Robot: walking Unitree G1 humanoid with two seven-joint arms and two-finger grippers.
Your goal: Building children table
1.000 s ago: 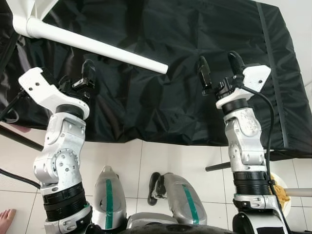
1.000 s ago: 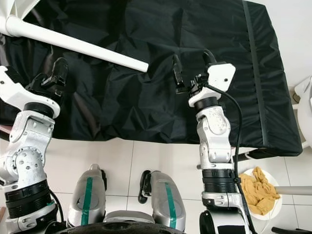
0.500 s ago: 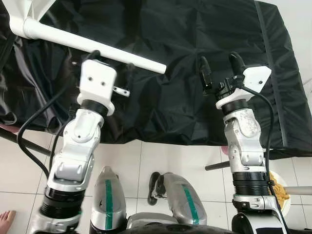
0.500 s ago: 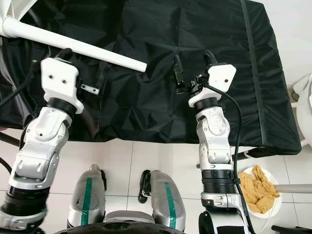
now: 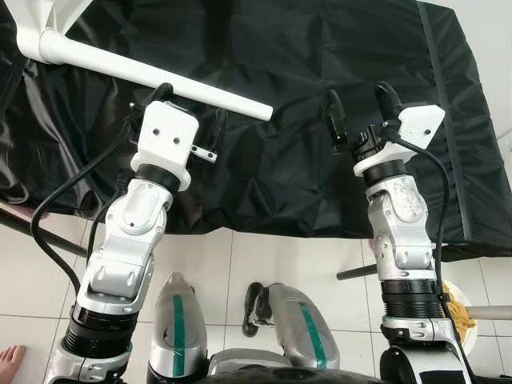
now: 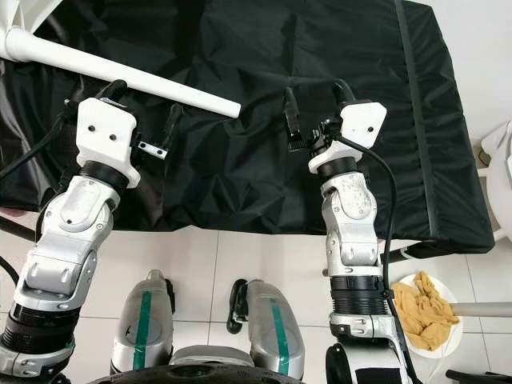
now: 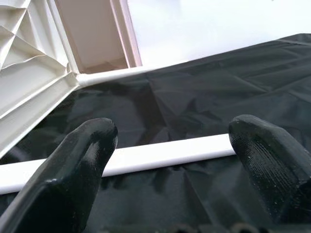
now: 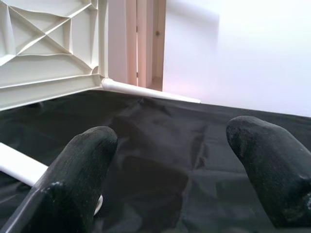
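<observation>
Overhead, the left eye view shows a surface draped in black cloth (image 5: 320, 48), and on it a white table leg (image 5: 152, 76) running from the upturned white tabletop (image 5: 56, 12) at the far left corner toward the middle. The left gripper (image 5: 190, 112) hovers just beside the leg's free end, fingers spread and holding nothing; the right gripper (image 5: 358, 108) hangs well apart to the right, also spread and empty. The right eye view adds a white bowl of tan rags (image 6: 424, 314) on the tiled floor by the right arm. In the left wrist view, the leg (image 7: 160, 153) crosses between the two black fingertips (image 7: 82, 160), not touching them. The right wrist view shows the tabletop's ribbed underside (image 8: 48, 43) and another leg (image 8: 150, 91) lying beyond the parted fingers (image 8: 87, 165).
</observation>
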